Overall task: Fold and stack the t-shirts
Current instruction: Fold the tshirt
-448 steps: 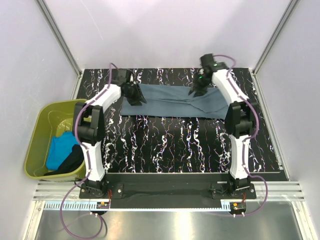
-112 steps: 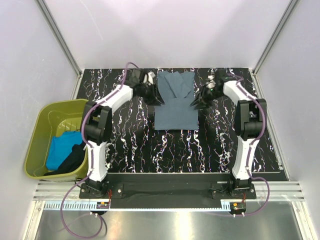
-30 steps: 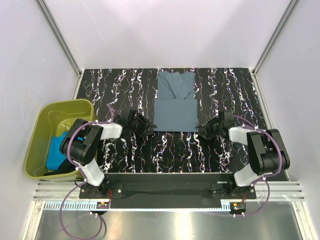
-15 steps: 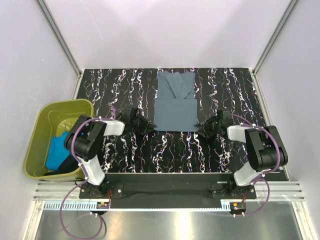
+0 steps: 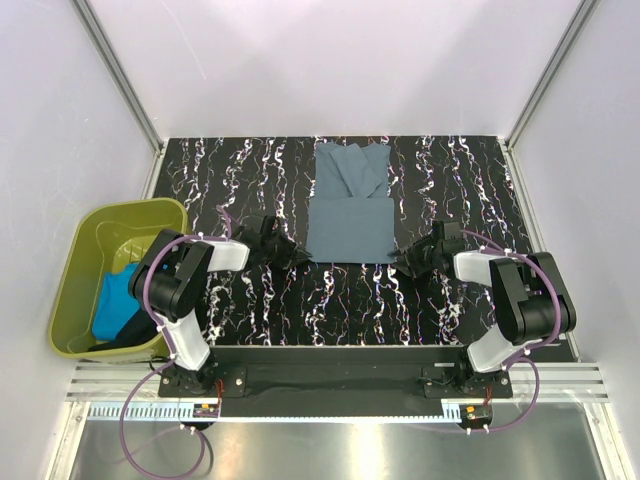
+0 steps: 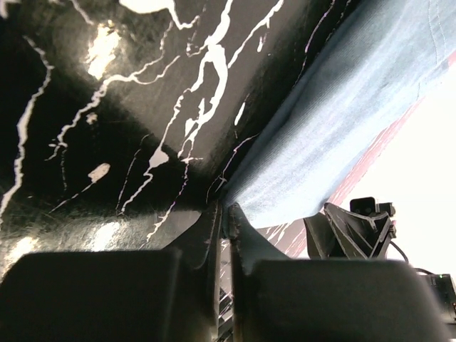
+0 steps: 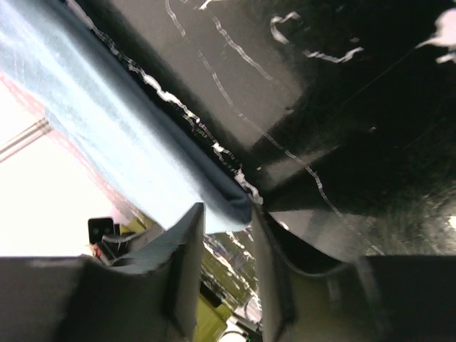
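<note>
The slate grey-blue t-shirt (image 5: pixel 348 215) lies folded into a narrow strip at the table's middle, running from the back towards me. My left gripper (image 5: pixel 297 256) lies low at its near left corner. In the left wrist view the shirt (image 6: pixel 342 128) ends in a corner pinched between the nearly touching tips of that gripper (image 6: pixel 225 214). My right gripper (image 5: pixel 403 258) is at the near right corner. In the right wrist view its jaws (image 7: pixel 228 221) stand apart, with the folded corner of the shirt (image 7: pixel 107 121) between them. The turquoise t-shirt (image 5: pixel 115 300) and black t-shirt (image 5: pixel 145 325) lie in the tub.
An olive-green tub (image 5: pixel 75 260) stands off the table's left edge. The black marbled tabletop (image 5: pixel 250 180) is bounded by white walls at the back and both sides.
Both grippers moved towards me to the shirt's near corners. The left jaws closed onto the left corner. The right jaws stayed open around the right corner.
</note>
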`<state>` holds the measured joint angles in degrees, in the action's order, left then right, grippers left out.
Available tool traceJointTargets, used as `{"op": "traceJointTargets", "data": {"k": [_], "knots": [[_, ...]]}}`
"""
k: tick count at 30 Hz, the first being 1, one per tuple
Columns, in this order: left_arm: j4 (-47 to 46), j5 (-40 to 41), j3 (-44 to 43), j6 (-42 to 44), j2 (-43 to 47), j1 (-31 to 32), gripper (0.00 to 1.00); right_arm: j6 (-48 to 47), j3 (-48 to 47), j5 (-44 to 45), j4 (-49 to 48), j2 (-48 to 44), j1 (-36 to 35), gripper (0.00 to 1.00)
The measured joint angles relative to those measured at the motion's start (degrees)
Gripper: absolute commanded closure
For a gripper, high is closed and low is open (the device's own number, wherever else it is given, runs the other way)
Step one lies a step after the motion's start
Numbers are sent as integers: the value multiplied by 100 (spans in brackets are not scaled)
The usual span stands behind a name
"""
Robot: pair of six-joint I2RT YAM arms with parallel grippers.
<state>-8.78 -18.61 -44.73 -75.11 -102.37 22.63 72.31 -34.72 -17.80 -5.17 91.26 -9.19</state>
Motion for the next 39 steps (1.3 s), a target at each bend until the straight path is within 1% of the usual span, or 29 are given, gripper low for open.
{"op": "traceJointTargets", "data": {"k": [1, 2, 3, 4, 5, 11, 15, 18, 25, 30, 35, 39], "knots": [[-13, -2, 0, 7, 0, 0, 99, 2, 0, 28, 2, 0, -4, 65], [-17, -4, 0, 9, -2, -2, 100, 4, 0, 52, 9, 11, -13, 71], [-22, -9, 0, 13, -2, -2, 100, 9, 0, 61, 2, 31, -15, 88], [-28, -11, 0, 15, -2, -2, 100, -28, -7, 83, 2, 68, -20, 95], [-33, -13, 0, 17, -7, -2, 100, -7, -13, 87, -9, 133, -22, 100], [-127, -2, 48, 26, 9, 39, 100, -140, -87, 72, 31, 190, -26, 100], [-33, 87, 302, 55, 339, 199, 100, -444, -83, 186, 741, -203, -31, 100], [118, 109, 588, 52, 796, 361, 100, -688, 46, 234, 1451, -861, -37, 100], [404, 232, 1108, 4, 2046, 774, 100, -973, 317, 232, 2741, -2498, -61, 100], [774, 446, 1419, -142, 2986, 1246, 100, -999, 466, 232, 3694, -3738, -157, 100], [1272, 883, 1781, -474, 4419, 1917, 100, -979, 560, 225, 4872, -5101, -282, 100], [1650, 1185, 1799, -656, 5031, 2332, 100, -935, 551, 181, 5801, -6065, -297, 100]]}}
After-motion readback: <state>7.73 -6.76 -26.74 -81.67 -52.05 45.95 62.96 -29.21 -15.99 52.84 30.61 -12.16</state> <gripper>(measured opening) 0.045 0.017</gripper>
